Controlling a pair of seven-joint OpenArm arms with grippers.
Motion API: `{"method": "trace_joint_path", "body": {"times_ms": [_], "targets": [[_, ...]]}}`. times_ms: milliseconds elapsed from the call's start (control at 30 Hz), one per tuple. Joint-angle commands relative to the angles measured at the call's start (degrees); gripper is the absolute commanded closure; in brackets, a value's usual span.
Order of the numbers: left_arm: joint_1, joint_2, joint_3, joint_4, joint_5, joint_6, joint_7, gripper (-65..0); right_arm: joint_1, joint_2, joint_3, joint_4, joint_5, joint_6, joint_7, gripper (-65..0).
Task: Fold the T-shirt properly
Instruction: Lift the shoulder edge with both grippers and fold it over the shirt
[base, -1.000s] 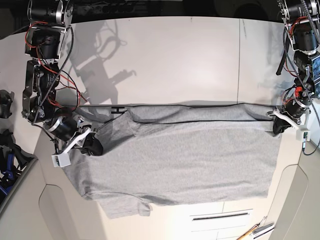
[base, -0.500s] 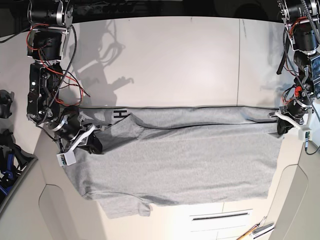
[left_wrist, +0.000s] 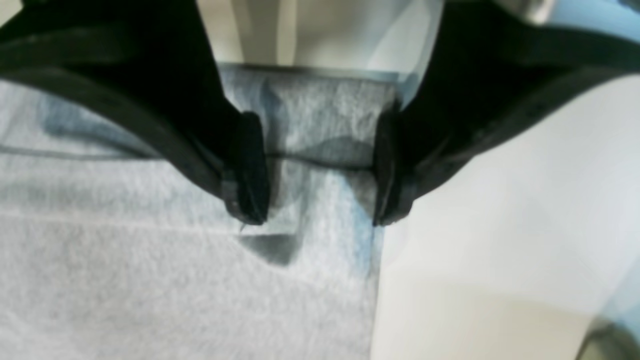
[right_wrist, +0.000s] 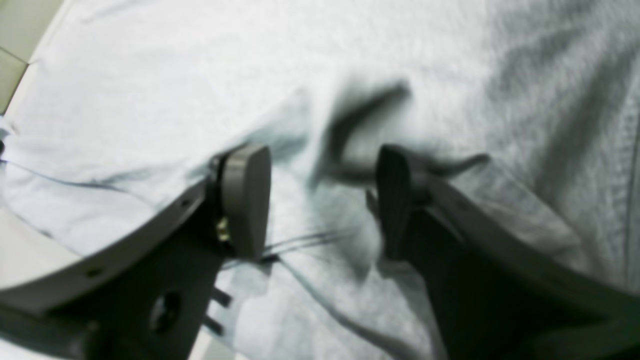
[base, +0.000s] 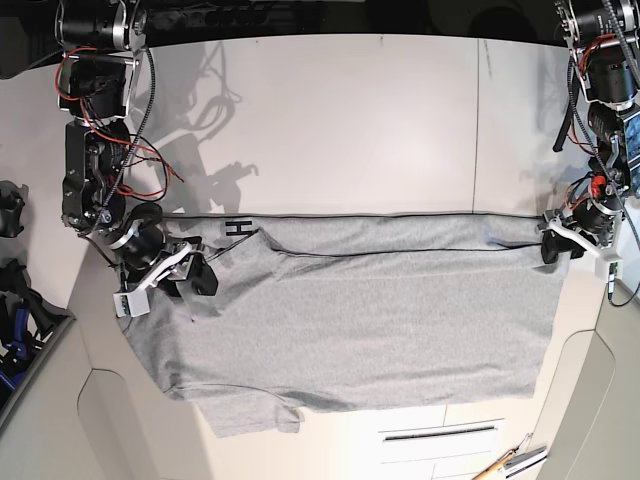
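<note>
T-shirt (base: 350, 320): spread flat across the near half of the tabletop (base: 350, 120), folded over along a straight far edge, plain grey side up, one black letter peeping out near the far-left of the fold. Sleeve hanging toward the near edge. Left hand (left_wrist: 317, 175): released, jaws apart over the fold's corner by the tabletop's right edge, cloth between the pads but not pinched. Right hand (right_wrist: 322, 200): released too, jaws wide above rumpled fabric at the opposite end, near the left edge.
</note>
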Motion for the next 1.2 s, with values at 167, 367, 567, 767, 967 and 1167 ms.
{"method": "trace_joint_path", "body": {"times_ms": [167, 367, 567, 767, 967, 1167], "targets": [[-1.18, -1.29, -6.08, 2.12, -2.45, 0.59, 4.70, -35.9, 1.55, 0.50, 7.63, 7.63, 2.91, 0.17, -6.16, -33.6], [-0.24, -1.25, -11.78, 2.12, -9.22, -1.77, 10.27, -37.9, 0.48, 1.70, 17.07, 8.59, 4.02, -0.28, -8.87, -33.6], [2.21, -0.98, -12.17, 2.10, -9.68, -1.79, 10.19, -46.9, -5.49, 4.81, 20.00, 8.13, 7.34, -1.31, -8.13, -33.9], [2.29, 0.50, -12.15, 2.10, -9.68, -1.81, 8.72, -46.9, -10.16, 4.31, 19.71, 7.52, 10.16, -1.27, -6.82, -44.6], [2.27, 3.98, -12.11, 2.10, -9.16, -1.99, 8.66, -46.9, -10.67, 4.31, 17.84, 4.37, 12.15, -1.27, -4.83, -44.5], [2.25, 5.40, -12.04, 2.10, -6.69, -2.01, 7.52, -46.8, -10.29, 2.82, 14.62, 4.26, 12.68, -1.27, -4.68, -44.5]]}}
